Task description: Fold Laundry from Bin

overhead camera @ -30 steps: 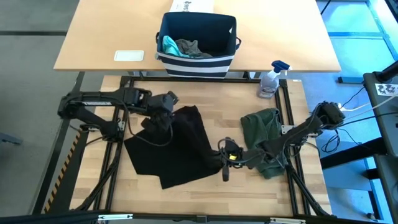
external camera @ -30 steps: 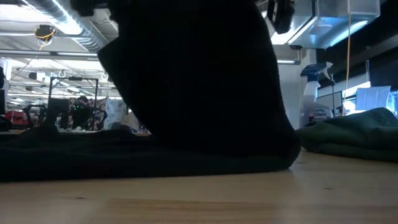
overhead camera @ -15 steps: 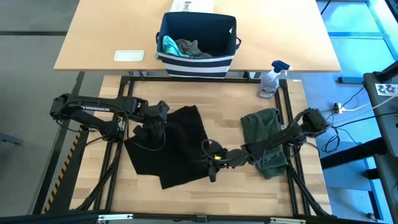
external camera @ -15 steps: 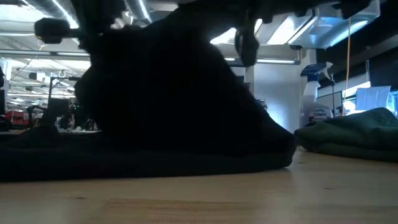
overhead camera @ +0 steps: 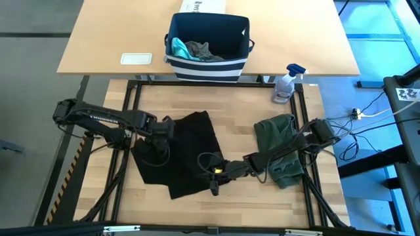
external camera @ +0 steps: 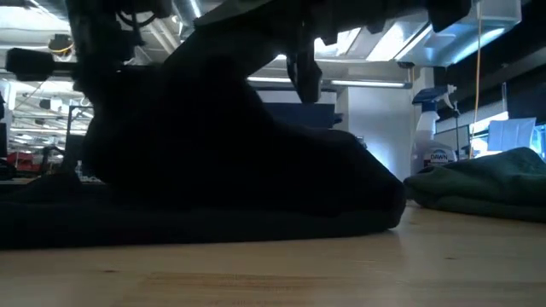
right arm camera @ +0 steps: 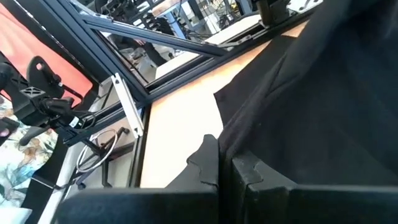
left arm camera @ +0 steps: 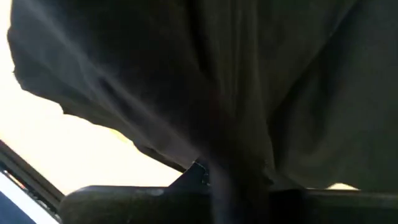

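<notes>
T-shirt (overhead camera: 187,154): black, plain
Folded garment (overhead camera: 279,137): olive-green, plain
Bin (overhead camera: 209,62): navy-blue, white stripes round its base
Cloth in bin, one side (overhead camera: 177,46): teal
Cloth in bin, middle (overhead camera: 200,50): grey
Tabletop (overhead camera: 243,105): light wood, planked grain
Far tabletop (overhead camera: 111,33): pale tan, plain
Spray bottle (overhead camera: 285,85): clear body, blue trigger head
Arms (overhead camera: 98,118): dark, near black
Flat card (overhead camera: 136,58): white

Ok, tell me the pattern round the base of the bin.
White stripes on navy blue, running round the base of the bin; the high view shows it best.
</notes>
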Controlling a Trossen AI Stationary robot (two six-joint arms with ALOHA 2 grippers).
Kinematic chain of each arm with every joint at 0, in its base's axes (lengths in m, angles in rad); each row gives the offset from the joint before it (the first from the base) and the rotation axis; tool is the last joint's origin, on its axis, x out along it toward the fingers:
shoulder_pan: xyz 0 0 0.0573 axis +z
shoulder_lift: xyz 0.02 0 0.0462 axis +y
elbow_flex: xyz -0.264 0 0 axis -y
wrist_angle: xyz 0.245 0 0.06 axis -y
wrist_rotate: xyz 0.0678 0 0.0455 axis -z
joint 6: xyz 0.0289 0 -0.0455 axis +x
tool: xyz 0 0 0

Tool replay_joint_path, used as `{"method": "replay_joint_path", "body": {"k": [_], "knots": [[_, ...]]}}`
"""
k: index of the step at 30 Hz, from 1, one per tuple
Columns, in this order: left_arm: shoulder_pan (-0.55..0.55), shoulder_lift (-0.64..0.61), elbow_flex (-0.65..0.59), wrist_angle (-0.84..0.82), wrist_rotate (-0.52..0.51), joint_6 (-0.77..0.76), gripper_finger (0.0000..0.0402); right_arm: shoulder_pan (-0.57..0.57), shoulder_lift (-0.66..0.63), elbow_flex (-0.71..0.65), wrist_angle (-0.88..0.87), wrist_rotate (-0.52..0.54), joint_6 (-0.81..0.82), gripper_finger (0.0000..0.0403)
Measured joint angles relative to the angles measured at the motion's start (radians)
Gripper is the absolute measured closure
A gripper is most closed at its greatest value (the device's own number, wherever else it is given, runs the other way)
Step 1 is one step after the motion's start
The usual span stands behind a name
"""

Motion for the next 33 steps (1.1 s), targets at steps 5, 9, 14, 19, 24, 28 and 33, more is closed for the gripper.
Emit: {"method": "replay_joint_path", "body": {"k": [5,9,14,19,24,28,33], "knots": [[-0.031,0.002,-0.033,-0.163,-0.077,-0.001,0.0357,0.004,0.006,0.005,0.006,-0.076,0.004,0.0403],[-0.063,0.003,-0.055,-0.248,-0.068,-0.043,0.0331,0.014,0.005,0.007,0.017,-0.121,0.004,0.0403],[-0.097,0.004,-0.074,-0.301,-0.046,-0.133,0.0316,0.006,0.005,0.006,0.016,-0.085,0.006,0.0403],[-0.146,0.004,-0.062,-0.205,-0.025,-0.215,0.0314,0.003,0.005,0.006,0.003,-0.087,0.006,0.0403],[-0.218,0.004,-0.055,-0.064,0.02,-0.275,0.0313,0.002,0.005,0.006,-0.047,-0.085,0.009,0.0402],[-0.263,0.004,-0.055,-0.013,0.012,-0.304,0.0313,0.003,0.005,0.006,-0.065,-0.099,0.009,0.0379],[-0.284,0.004,-0.055,-0.008,-0.015,-0.345,0.0313,0.001,0.005,0.021,-0.082,-0.169,0.023,0.0294]]}}
